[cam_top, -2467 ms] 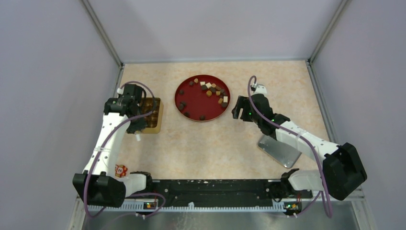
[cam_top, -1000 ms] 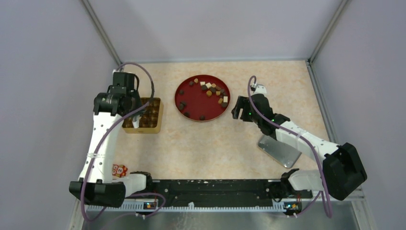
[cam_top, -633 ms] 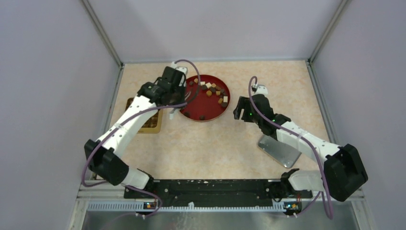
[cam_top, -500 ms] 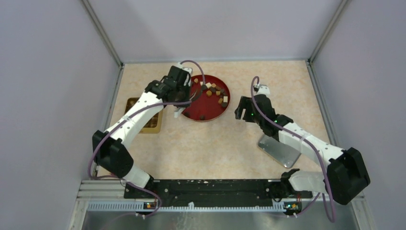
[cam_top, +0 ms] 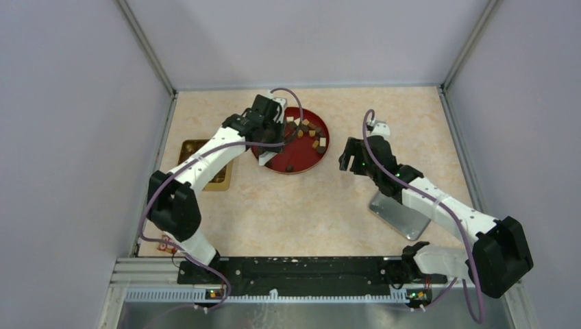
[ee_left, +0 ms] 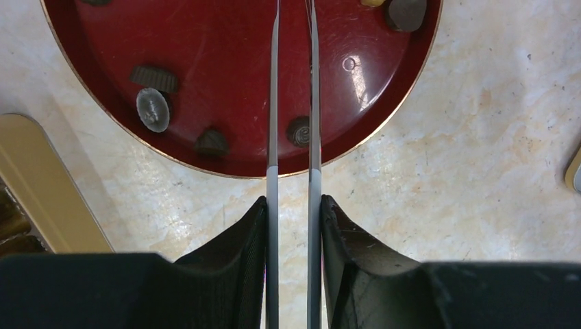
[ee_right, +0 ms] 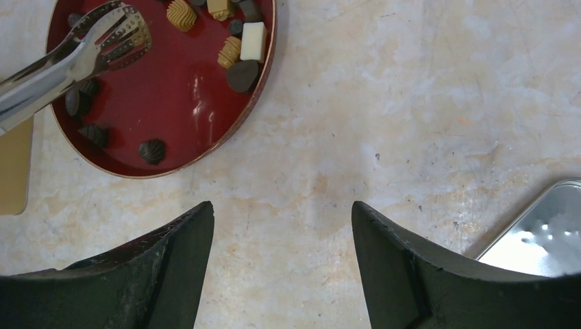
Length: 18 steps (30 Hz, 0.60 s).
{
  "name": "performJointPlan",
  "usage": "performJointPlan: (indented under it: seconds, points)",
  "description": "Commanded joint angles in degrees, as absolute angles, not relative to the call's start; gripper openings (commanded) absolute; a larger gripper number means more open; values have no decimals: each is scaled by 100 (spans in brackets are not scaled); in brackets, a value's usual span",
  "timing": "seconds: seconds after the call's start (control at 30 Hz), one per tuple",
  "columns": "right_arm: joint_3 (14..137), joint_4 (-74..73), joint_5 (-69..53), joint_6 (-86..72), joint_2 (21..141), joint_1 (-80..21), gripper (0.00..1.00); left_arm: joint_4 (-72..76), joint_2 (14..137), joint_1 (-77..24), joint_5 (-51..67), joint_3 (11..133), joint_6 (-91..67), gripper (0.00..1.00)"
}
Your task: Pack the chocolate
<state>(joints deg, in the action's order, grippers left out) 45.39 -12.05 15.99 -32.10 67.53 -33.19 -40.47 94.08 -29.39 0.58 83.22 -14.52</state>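
The chocolate (cam_top: 308,131) lies as several small dark, tan and white pieces on a round red plate (cam_top: 301,156). My left gripper (cam_top: 269,130) is shut on a pair of metal tongs (ee_left: 273,103), whose two blades reach over the plate (ee_left: 205,41) slightly apart. A dark piece (ee_left: 299,130) sits just beside the right blade. In the right wrist view the perforated tong tips (ee_right: 120,31) hover over the plate (ee_right: 185,89) with nothing between them. My right gripper (ee_right: 282,209) stands open above bare table, right of the plate (cam_top: 356,156). White (ee_right: 253,41) and dark (ee_right: 241,74) pieces lie near the rim.
A gold compartment box (cam_top: 220,179) sits left of the plate, partly hidden by my left arm. A silvery metal lid (cam_top: 401,216) lies under my right forearm. A small printed object (cam_top: 168,243) rests by the left base. Grey walls close in three sides.
My left arm has swung from over the gold box to the red plate, carrying the tongs, whose blades now stand slightly apart. The right gripper has drifted slightly to the right.
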Motion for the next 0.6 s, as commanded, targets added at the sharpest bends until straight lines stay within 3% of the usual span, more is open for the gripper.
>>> performJointPlan:
  seconds: [0.0,0.23,0.57]
  points:
    - [4622,-1161,1624,-3231,6663,-3261,72,-3621,9567,-2970,53,8437,-1466,37]
    - [4571,-1175,1675,-3246,6647,-3261,72,-3666,9833,-2988,-149,8421,-1459,48]
    - [4587,-1171,1709,-3254,6700,-3261,72,-3522,10203,-3001,-60,8569,-1450,49]
